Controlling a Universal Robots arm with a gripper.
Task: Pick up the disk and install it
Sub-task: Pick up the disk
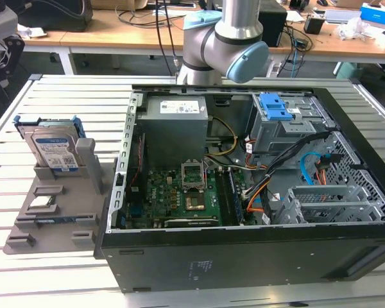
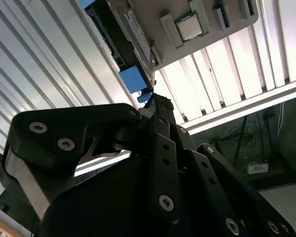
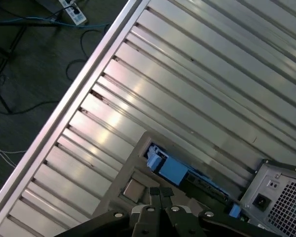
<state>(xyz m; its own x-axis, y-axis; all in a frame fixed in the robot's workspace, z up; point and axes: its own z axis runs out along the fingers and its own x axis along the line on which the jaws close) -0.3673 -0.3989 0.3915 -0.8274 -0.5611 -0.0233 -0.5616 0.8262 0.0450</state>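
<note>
One gripper (image 3: 161, 193), fingertips closed together on nothing, hung clear of the disk (image 3: 173, 171), which stood on edge in a corner slot of the grey holder (image 1: 58, 213), its long edge apparently slanting across the fingertips' line.

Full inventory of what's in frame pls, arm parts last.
disk: 1, silver, blue bracket, upright in holder
holder: 1, grey, on the table at the exterior view's left
chip: 1, silver square, holder pocket
computer case: 1, black, open, mid-table
power supply: 1, grey, inside case
motherboard: 1, green, case floor
table: 1, silver slats
arm: 1, grey and light blue, behind case
gripper: 1, black, shut, empty
</note>
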